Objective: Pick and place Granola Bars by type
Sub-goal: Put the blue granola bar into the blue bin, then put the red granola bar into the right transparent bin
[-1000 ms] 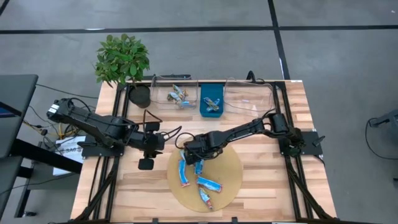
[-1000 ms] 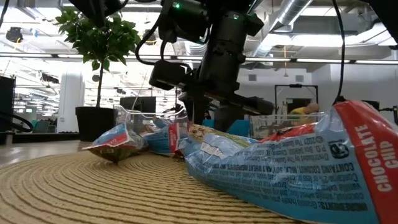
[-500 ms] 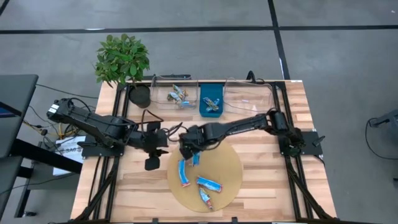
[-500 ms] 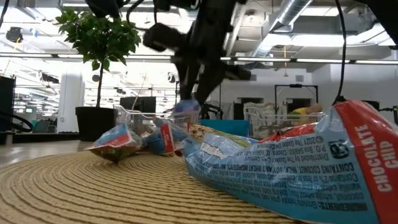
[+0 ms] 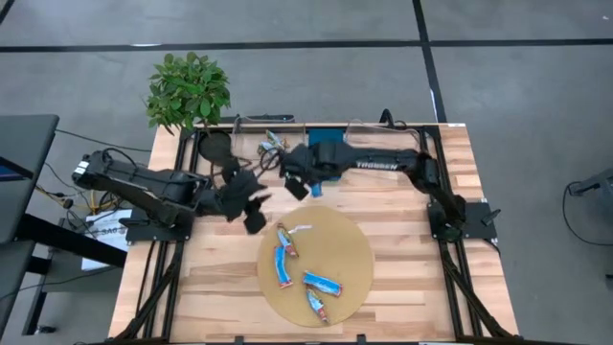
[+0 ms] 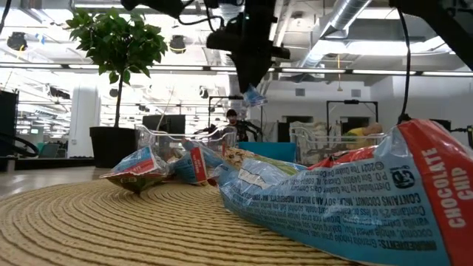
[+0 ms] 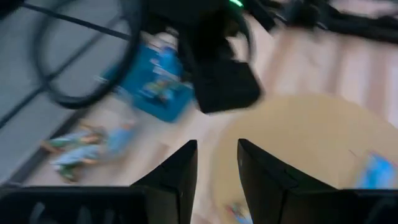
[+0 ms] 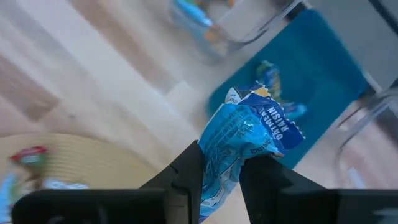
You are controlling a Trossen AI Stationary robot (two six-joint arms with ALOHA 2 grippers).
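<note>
My right gripper (image 5: 290,172) hovers over the table's far part, near the blue bin (image 5: 327,161), shut on a blue granola bar (image 8: 249,134). In the low view that bar (image 6: 255,96) hangs under the raised gripper (image 6: 250,70). Several more bars (image 5: 283,257) lie flat on the round woven mat (image 5: 350,249), and a blue-and-red one (image 6: 355,199) fills the low view's foreground. My left gripper (image 5: 251,216) waits open just left of the mat's far-left rim, holding nothing. My right gripper (image 8: 221,165) pinches the blue bar between its two fingers (image 8: 186,171), on the wrapper's lower part (image 8: 219,163). The printed end (image 8: 270,127) sticks out past the fingertips. The bar is lifted clear of the mat and table.
A clear bin (image 5: 269,146) with a few bars stands left of the blue bin, and another clear bin (image 5: 383,144) stands to its right. A potted plant (image 5: 187,91) sits at the far-left corner. Bare wood lies right of the mat (image 5: 412,259).
My right gripper, shut on the blue bar, has risen from the mat's far-left part and swung toward the far edge and the blue bin, lifting the bar clear. My left gripper has moved toward the far edge and a little right.
</note>
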